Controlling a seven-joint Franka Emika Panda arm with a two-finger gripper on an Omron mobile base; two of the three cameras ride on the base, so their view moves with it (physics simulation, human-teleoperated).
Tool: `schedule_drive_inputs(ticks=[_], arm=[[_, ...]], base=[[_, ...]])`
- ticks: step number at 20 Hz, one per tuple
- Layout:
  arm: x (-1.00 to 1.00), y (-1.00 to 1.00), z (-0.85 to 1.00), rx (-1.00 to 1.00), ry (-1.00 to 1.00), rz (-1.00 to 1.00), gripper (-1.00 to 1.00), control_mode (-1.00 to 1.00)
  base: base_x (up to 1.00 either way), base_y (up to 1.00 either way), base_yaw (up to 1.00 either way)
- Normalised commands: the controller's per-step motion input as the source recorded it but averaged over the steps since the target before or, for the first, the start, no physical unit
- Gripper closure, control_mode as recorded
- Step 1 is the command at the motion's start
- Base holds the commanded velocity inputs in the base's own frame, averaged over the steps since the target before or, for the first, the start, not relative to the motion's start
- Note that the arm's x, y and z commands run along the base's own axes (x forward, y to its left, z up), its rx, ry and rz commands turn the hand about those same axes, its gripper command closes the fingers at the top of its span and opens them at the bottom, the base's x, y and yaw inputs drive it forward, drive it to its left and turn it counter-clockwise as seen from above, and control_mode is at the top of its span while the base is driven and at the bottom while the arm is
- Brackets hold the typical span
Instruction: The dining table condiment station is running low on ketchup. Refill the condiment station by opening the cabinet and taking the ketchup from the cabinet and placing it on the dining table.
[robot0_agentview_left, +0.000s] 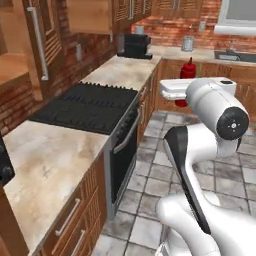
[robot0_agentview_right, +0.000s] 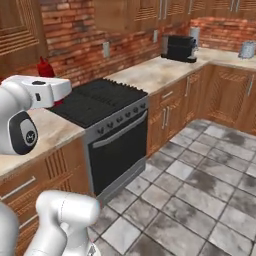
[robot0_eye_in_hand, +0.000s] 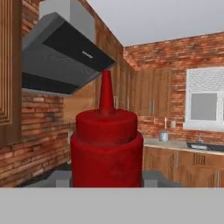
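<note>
Pincer (robot0_eye_in_hand: 107, 183) closed on the ketchup (robot0_eye_in_hand: 106, 148), bottle upright, nozzle up, carried in the air by the arm, off any table. In left base view the ketchup (robot0_agentview_left: 188, 69) pokes up behind the white hand, right of the black stove (robot0_agentview_left: 87, 106).

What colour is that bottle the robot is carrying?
Plain red all over, nozzle included; the ketchup bottle shows best in the hand view.
</note>
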Motion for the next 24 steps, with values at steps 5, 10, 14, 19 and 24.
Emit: schedule_drive_inputs(ticks=[5,10,14,19,24], arm=[[0.0,0.0,0.0,0.0,0.0,0.0,1.0,1.0],[0.0,0.0,0.0,0.0,0.0,0.0,1.0,1.0],[0.0,0.0,0.0,0.0,0.0,0.0,1.0,1.0],[0.0,0.0,0.0,0.0,0.0,0.0,1.0,1.0],[0.0,0.0,0.0,0.0,0.0,0.0,1.0,1.0]], base=[[-0.32,0.0,-0.88],[-0.25,0.0,-0.87],[-0.09,-0.05,-0.78],[0.0,-0.1,-0.66],[0.16,-0.45,-0.43]])
